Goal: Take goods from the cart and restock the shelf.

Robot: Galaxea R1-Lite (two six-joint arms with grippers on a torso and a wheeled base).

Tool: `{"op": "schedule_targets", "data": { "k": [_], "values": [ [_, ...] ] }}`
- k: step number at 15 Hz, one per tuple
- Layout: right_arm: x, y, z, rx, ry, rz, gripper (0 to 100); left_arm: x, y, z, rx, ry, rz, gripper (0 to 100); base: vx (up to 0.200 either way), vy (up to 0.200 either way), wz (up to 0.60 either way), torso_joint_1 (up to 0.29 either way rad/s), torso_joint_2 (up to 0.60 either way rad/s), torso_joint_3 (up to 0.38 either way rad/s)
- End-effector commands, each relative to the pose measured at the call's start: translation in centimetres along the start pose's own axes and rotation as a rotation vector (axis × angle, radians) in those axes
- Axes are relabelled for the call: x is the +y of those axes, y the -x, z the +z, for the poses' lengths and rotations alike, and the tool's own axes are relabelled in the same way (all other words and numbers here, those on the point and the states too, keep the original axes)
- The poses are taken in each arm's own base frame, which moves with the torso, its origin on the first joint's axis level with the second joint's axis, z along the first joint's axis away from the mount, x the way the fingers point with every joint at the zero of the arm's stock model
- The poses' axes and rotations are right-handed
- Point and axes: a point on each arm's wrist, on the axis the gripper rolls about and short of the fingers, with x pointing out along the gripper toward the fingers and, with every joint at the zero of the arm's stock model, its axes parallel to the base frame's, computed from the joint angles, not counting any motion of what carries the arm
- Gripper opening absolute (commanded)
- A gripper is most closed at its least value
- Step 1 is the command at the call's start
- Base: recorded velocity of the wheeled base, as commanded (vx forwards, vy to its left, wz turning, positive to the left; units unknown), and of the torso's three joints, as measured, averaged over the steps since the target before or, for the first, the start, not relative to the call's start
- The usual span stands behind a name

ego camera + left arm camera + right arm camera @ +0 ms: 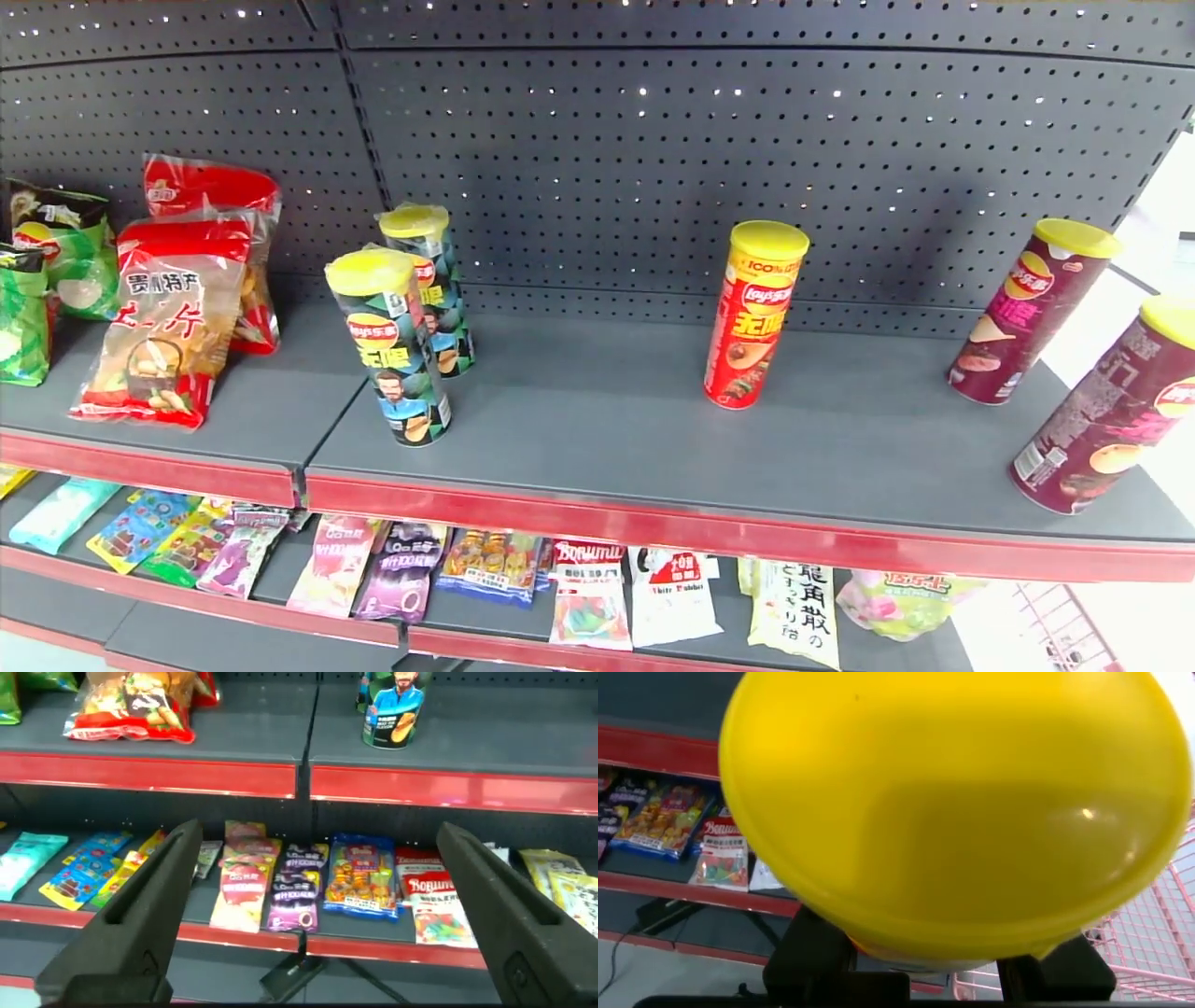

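The step in hand looks like the carry. The right tool [938, 969] pinches a chip can [952, 812] from both sides, its yellow lid turned toward the wrist camera, with the pink wire cart [1162, 943] close by. The left tool [318, 910] is spread wide with nothing between its fingers, facing the front edge of the lower shelf [374, 945].

Next, I judge, the can must clear the red front edge of the upper shelf [607, 420] and be stood upright on a bare stretch. There is one on either side of the red can [754, 313]: toward the 2 purple cans [1032, 313] at the right end, or toward the 2 blue-patterned cans [392, 345].

The head view supplies those gaps, the right wrist view the grip. The lid hides the can's body, so I cannot tell which group it matches. The left wrist view adds the packets [290, 887] lining the lower shelf.
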Motion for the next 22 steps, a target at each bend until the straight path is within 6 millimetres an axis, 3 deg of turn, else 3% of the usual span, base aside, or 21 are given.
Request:
{"op": "schedule_targets", "data": {
  "k": [1, 13, 18, 22],
  "values": [
    [0.0, -0.1, -0.1, 0.009, 0.018, 0.007, 0, 0.0, 0.0, 0.0, 0.000, 0.000, 0.000, 100, 0.000, 0.000, 0.00, 0.000, 0.00, 0.000],
    [0.1, -0.3, -0.9, 0.027, 0.050, 0.010, 0, 0.0, 0.0, 0.0, 0.000, -0.003, 0.001, 100, 0.000, 0.000, -0.10, 0.000, 0.00, 0.000],
    [0.1, -0.3, -1.7, 0.012, 0.048, 0.015, 0, 0.0, 0.0, 0.0, 0.000, -0.012, 0.004, 100, 0.200, 0.000, 0.00, -0.002, 0.00, 0.004],
    [0.1, -0.2, -1.6, -0.006, 0.047, 0.014, 0, 0.0, 0.0, 0.0, 0.002, 0.002, 0.003, 100, 0.000, 0.000, 0.00, 0.000, 0.00, 0.000]
  ]
}}
